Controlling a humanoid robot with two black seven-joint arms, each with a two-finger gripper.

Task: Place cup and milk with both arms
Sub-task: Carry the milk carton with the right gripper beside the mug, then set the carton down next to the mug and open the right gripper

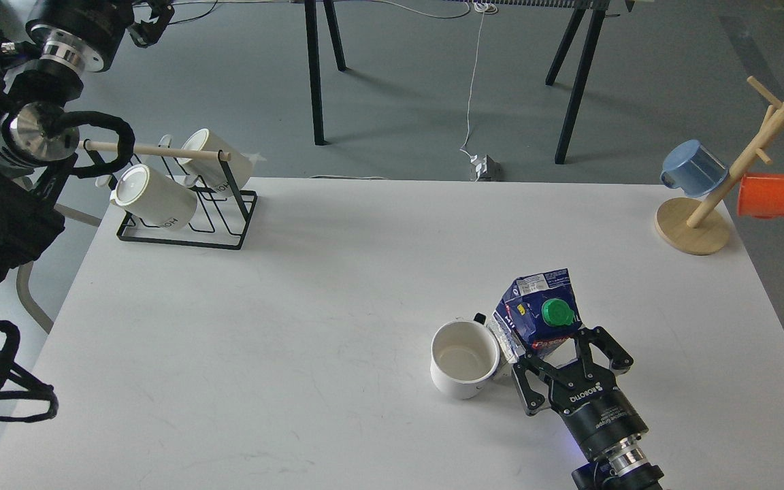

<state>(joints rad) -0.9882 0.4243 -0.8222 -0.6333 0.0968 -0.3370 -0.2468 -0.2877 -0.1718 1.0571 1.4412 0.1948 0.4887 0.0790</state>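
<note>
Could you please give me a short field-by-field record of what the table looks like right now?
cup: white mug, upright, looks empty, right of table centre
milk: blue carton with green cap, right beside the cup
right hand: closed on the carton's sides, holding it
left hand: raised at far left, away from the table; state unclear
mug rack: black wire rack with two white mugs, far left
cup tree: wooden stand holding a blue and an orange cup, far right

white cup (465, 358), blue-white milk (537, 314), green cap (557, 312)
</note>
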